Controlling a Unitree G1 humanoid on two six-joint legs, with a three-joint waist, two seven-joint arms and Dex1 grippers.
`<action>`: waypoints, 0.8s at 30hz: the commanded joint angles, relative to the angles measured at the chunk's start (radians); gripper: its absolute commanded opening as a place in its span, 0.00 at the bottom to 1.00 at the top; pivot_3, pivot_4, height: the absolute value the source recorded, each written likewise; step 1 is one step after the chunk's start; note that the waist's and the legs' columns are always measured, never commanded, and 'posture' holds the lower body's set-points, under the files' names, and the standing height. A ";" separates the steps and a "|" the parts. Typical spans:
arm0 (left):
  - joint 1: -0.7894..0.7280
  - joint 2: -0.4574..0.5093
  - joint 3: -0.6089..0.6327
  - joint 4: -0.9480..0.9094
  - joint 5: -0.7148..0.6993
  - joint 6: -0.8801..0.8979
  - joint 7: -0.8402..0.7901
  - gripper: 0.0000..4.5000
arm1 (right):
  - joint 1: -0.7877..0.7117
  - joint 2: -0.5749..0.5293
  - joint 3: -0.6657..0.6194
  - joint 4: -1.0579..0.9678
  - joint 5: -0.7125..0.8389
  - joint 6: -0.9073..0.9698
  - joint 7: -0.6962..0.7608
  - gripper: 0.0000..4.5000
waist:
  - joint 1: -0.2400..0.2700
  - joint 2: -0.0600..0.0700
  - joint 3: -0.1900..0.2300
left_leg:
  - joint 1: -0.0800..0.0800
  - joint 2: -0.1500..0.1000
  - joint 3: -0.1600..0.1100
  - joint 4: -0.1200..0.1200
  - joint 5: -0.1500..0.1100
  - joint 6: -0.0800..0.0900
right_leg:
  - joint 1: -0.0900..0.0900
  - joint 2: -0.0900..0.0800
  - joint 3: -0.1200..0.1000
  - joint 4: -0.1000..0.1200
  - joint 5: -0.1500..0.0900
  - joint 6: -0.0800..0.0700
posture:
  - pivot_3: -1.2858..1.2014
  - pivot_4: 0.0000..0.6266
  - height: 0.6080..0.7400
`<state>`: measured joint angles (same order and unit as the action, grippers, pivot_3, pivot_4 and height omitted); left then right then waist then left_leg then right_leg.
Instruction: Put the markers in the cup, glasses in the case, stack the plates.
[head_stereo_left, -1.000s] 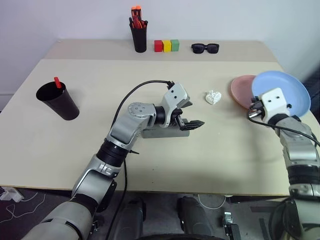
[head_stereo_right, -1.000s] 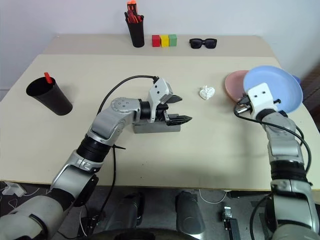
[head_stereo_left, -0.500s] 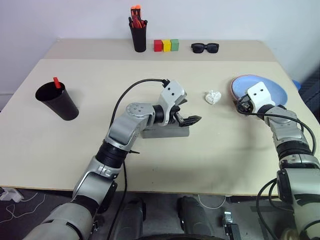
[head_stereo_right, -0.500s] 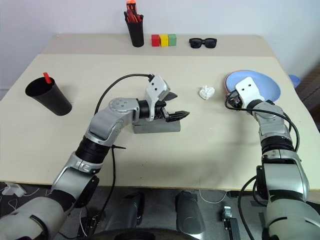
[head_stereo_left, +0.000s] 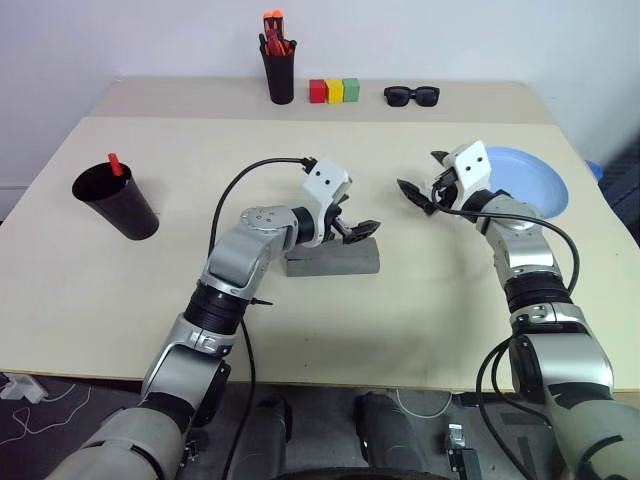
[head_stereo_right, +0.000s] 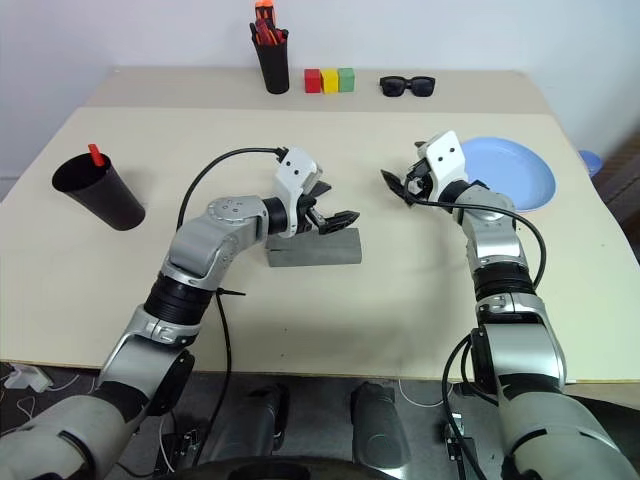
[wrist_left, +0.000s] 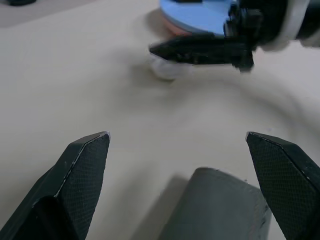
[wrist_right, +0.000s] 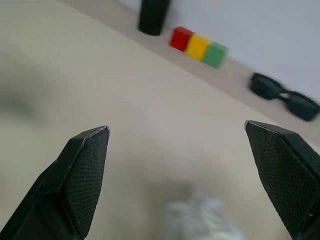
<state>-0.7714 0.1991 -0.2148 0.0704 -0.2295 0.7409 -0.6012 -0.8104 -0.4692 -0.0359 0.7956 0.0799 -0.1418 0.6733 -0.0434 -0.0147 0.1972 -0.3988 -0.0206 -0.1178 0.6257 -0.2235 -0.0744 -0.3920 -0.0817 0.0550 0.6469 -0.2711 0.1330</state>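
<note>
- Blue plate (head_stereo_left: 530, 181) sits stacked on the pink one near the table's (head_stereo_left: 120, 290) right edge; rigid, light, best gripped at the rim
- Grey case (head_stereo_left: 335, 260), mid-table, shut, a hard smooth shell
- Left gripper (head_stereo_left: 355, 229) and right gripper (head_stereo_left: 420, 180) both gape wide, empty

surface (head_stereo_right: 420, 300): beige, 2 joined tops
blue plate (head_stereo_right: 508, 172): flat at right edge, apart from right pincer
right pincer (head_stereo_right: 398, 182): fingers spread, empty, just left of blue plate
left pincer (head_stereo_right: 334, 208): fingers spread, empty, over top edge of case
case (head_stereo_right: 313, 250): grey, shut, mid surface
cup (head_stereo_right: 97, 194): black, far left, red marker (head_stereo_right: 96, 155) tip sticking out
pen holder (head_stereo_right: 271, 62): back, orange-capped pens
blocks (head_stereo_right: 329, 80): red, yellow, green, in row
sunglasses (head_stereo_right: 405, 87): black, right of blocks
</note>
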 joint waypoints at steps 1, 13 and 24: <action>0.007 0.016 0.011 -0.082 -0.022 0.027 -0.017 1.00 | -0.016 0.009 0.004 0.035 -0.021 -0.008 -0.022 0.99 | -0.001 0.000 0.000 | 0.000 0.000 0.000 0.000 0.000 0.000 | 0.000 0.000 0.000 0.000 0.000 0.000 | 0.52 0.24 1.00; 0.022 0.068 0.013 -0.169 -0.039 0.069 -0.030 1.00 | -0.096 0.023 0.048 0.242 -0.133 -0.080 -0.152 0.99 | -0.005 0.000 0.000 | 0.000 0.000 0.000 -0.002 0.000 -0.001 | -0.001 0.000 0.000 0.001 0.000 0.000 | 0.52 0.24 1.00; 0.028 0.068 0.018 -0.188 -0.037 0.081 -0.021 1.00 | -0.130 0.025 0.060 0.319 -0.177 -0.104 -0.237 0.24 | -0.004 0.000 0.000 | 0.000 0.000 0.000 -0.002 0.001 -0.001 | -0.002 0.000 0.000 0.000 0.000 0.000 | 0.52 0.24 1.00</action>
<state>-0.7427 0.2653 -0.2121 -0.0816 -0.2539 0.8249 -0.6265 -0.9073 -0.4378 0.0273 1.1221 -0.0940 -0.2291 0.4467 -0.0473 -0.0144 0.1974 -0.3987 -0.0205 -0.1177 0.6233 -0.2230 -0.0753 -0.3935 -0.0816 0.0553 0.6473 -0.2711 0.1327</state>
